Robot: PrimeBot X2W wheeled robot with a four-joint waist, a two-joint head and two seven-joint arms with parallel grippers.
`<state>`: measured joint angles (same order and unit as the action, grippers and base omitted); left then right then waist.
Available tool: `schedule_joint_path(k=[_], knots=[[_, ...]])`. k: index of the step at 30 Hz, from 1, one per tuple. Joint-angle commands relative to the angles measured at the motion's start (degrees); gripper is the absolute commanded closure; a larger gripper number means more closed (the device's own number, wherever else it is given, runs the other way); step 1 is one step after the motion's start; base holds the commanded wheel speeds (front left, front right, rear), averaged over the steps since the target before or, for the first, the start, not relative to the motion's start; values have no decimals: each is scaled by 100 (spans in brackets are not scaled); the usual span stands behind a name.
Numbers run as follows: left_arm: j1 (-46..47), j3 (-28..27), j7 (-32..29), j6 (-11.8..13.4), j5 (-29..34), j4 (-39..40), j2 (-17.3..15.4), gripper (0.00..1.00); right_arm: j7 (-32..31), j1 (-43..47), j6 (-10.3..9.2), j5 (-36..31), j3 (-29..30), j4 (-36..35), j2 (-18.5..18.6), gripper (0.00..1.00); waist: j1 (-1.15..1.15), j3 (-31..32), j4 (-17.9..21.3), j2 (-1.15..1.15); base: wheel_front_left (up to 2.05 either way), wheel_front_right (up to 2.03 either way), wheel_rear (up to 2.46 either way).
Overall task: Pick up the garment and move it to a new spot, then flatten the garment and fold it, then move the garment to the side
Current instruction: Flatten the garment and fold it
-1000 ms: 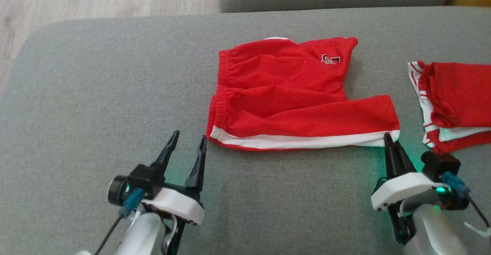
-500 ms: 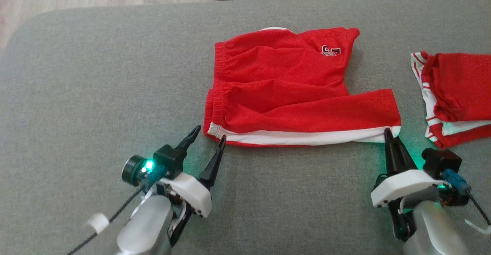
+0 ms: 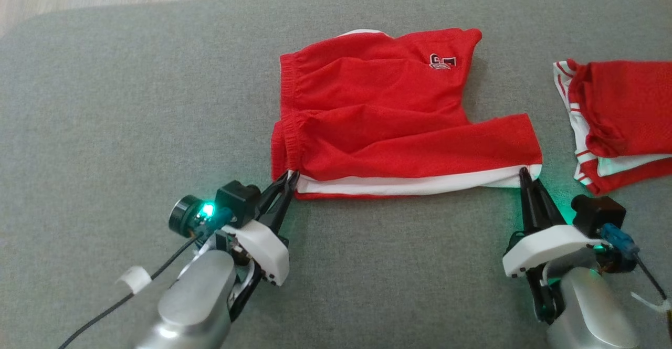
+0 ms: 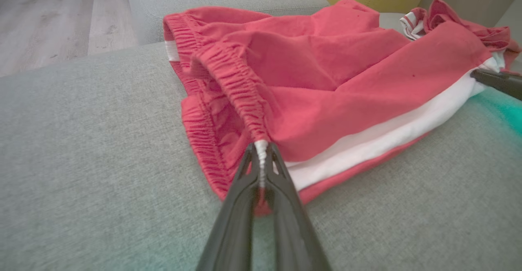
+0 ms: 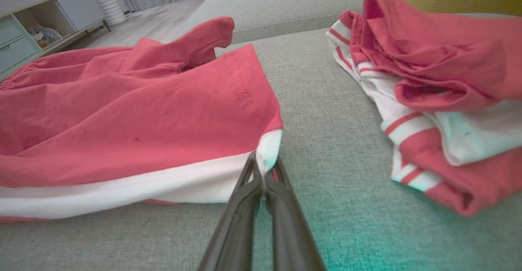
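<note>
**Both grippers pinched onto the red shorts, near edge**

So the red shorts (image 3: 388, 118) lie spread out, a bit rumpled, in the middle of the grey sofa cushion (image 3: 131, 102). The elastic waistband (image 4: 232, 79) points to the robot's left and the leg openings to its right.

The left gripper (image 3: 290, 177) is clamped shut on the near waistband corner, right where the white stripe (image 3: 409, 183) ends. The right gripper (image 3: 523, 173) is closed too, nipping the near hem corner on that same stripe. The cloth sits visibly between the fingers in both wrist views.

Handling-wise, I'd guess this thing is super light and floppy. It's thin sporty fabric, not fragile at all, but it'll sag in the middle between the two grips and could slip out of a shallow pinch. The gathered waistband looks like the thicker, safer bite. The hem corner is just a thin fold, so that's the one I'd worry about. Two corners along one long edge seems like the right place to hold it for a lift.

A second red garment (image 3: 614, 118) with white stripes sits bunched up nearby on the right, not touching the shorts.

Containers: just a pale cabinet (image 5: 24, 30) far back in the right wrist view, with drawers and an open shelf. Something's in there, but it's too blurry to tell what.
</note>
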<state>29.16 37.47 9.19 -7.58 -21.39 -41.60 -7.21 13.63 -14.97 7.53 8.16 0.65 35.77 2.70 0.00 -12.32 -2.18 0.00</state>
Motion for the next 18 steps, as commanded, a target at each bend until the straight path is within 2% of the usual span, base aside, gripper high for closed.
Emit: schedule_joint_path(k=[1,11,18], knots=[[267,-126,92,10,-52,131,-190,100,58,-173,-4,6,-135,-130,18,100,0,25,-3,0,0,0,0],[248,-115,398,31,-159,411,-360,100,99,-183,-4,-13,-113,-435,73,100,0,354,-23,0,0,0,0],[519,-341,458,51,-270,1026,-535,100,-117,-517,-4,186,-539,-1306,647,100,0,690,6,0,0,0,0]])
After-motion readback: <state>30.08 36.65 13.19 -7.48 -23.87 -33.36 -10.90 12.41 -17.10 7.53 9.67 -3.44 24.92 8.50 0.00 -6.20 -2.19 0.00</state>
